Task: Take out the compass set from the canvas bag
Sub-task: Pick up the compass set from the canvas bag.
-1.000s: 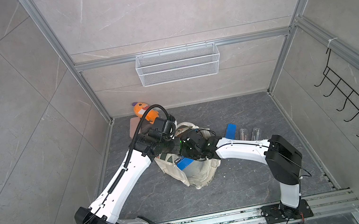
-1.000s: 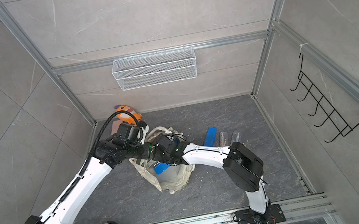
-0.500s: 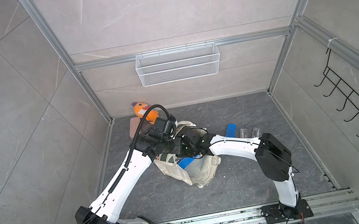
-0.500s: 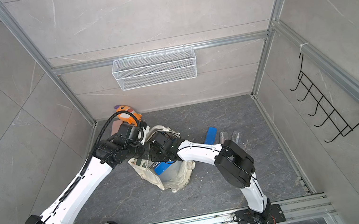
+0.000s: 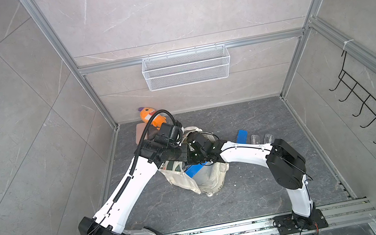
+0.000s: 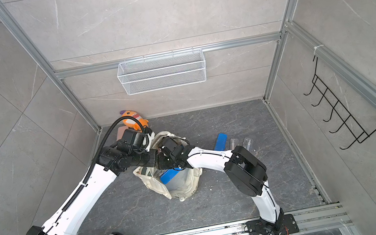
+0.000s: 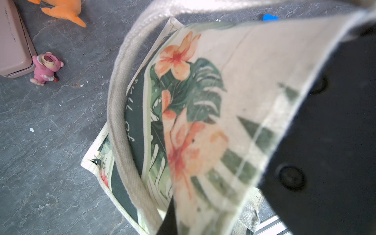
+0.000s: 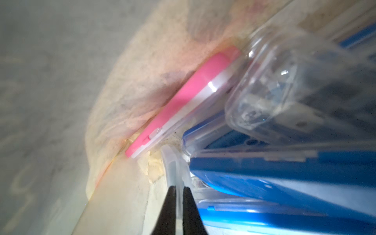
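Closing over the last second, your right gripper (image 8: 179,188) has gone from half spread to pressed together. The right wrist view shows it pinching a thin, clear plastic lip (image 8: 173,162) deep inside the canvas bag (image 5: 206,180). That lip seems to belong to the compass set (image 8: 274,168), taken here to be the blue-backed clear case just beside it. Several such cases lie stacked there, though, so you cannot be sure which one the lip is part of. The set is therefore inside the bag, and blue plastic (image 5: 195,170) shows at the mouth in both top views. Treat the grasp as made but unproven, since the pull out has yet to begin. Your left gripper (image 5: 184,153) has not changed: it stays clamped on the printed cloth at the bag's rim, holding the mouth up and open. As for what is in the way, another clear case (image 8: 295,97) rests against the blue one and a pink-edged case (image 8: 183,95) lies pressed alongside. The cloth wall also crowds the fingers, so a neighbour may drag along or the thin lip may slip. Your two wrists sit close together over the mouth. Farther out on the bench (image 5: 247,191), a second blue case (image 5: 242,136) and two small clear packs (image 5: 254,139) lie to the right of the bag. An orange plush toy (image 5: 151,116) and a pinkish flat box (image 5: 141,134) sit toward the back wall, with a small pink bear figure (image 7: 45,68) beside that box.
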Robot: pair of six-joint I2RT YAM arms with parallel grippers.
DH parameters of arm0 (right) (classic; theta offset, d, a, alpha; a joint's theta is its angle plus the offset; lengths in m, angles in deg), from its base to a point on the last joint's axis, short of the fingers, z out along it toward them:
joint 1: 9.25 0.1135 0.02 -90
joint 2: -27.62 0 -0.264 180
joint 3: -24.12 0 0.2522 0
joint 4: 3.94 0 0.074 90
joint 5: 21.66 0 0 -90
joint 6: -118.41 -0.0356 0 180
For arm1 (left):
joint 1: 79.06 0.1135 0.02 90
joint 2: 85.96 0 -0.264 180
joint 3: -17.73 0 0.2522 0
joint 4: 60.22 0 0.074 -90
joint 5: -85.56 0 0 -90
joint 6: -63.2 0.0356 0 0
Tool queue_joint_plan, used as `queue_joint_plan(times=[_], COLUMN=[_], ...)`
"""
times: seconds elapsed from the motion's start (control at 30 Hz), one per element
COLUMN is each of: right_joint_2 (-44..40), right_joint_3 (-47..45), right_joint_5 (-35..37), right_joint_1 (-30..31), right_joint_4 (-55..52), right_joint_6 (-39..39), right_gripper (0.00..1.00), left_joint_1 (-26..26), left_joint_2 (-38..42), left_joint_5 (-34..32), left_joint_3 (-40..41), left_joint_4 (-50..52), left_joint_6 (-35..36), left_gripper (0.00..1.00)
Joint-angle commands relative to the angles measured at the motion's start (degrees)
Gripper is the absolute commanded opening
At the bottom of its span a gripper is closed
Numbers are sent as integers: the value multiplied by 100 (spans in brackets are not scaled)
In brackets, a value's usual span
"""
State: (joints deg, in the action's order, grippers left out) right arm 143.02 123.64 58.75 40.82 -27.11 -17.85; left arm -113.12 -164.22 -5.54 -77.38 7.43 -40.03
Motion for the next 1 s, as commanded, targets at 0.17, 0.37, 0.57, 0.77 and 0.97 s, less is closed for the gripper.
queue_joint_plan(times=[0.17, 0.37, 0.57, 0.77, 0.97], right_joint_2=[-280, -805, -1464, -2190, -2751], right_joint_3=[-486, -840, -1061, -1550, -1891], right_joint_5=[-334, -210, 370, 1068, 1384], right_joint_1=[27, 178, 516, 704, 707], right_joint_4=[412, 603, 380, 238, 53], right_joint_6=[-167, -375, -450, -679, -709], right_gripper=[0, 0, 0, 0, 0], left_joint_1=[281, 707, 1021, 1082, 1082], left_joint_2=[215, 341, 624, 874, 971], left_joint_5=[947, 1920, 2862, 3059, 2817], left_joint_3=[-366, -303, 40, 294, 567], left_joint_4=[-250, -446, -990, -989, -764], left_joint_6=[254, 404, 563, 814, 954], left_gripper=[0, 0, 0, 0, 0])
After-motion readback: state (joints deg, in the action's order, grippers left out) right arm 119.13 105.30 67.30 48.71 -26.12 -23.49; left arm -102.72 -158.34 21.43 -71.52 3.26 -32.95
